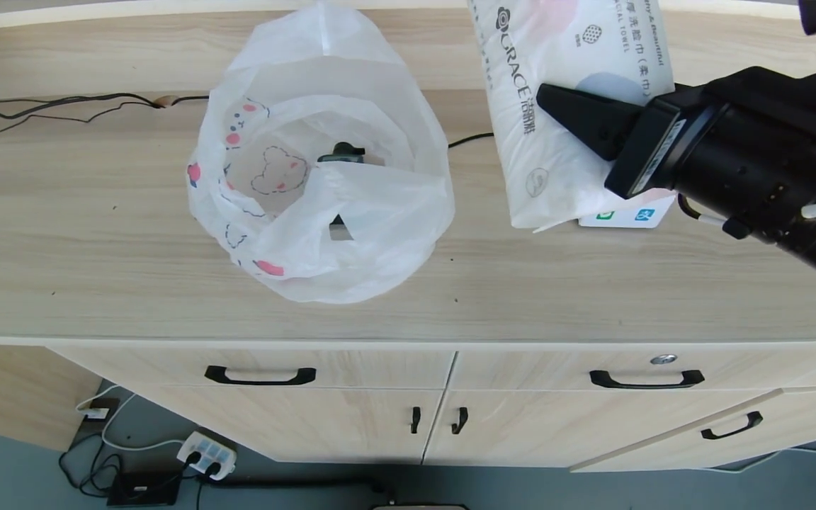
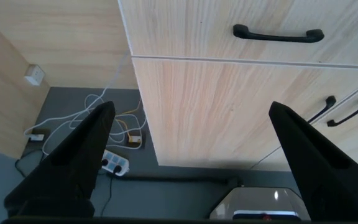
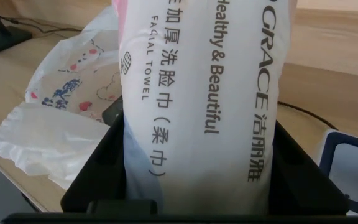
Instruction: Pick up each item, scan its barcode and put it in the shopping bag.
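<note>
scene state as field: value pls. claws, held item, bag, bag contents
left claw: open, empty, low beside the cabinet front
right claw: shut on the facial towel pack
facial towel pack: held above the counter, to the right of the shopping bag, not in it
shopping bag: on the counter, mouth open
in bag: one dark object, kind unclear

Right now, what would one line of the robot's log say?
right jaws: shut on towel pack | left jaws: open | shopping bag: open on counter
</note>
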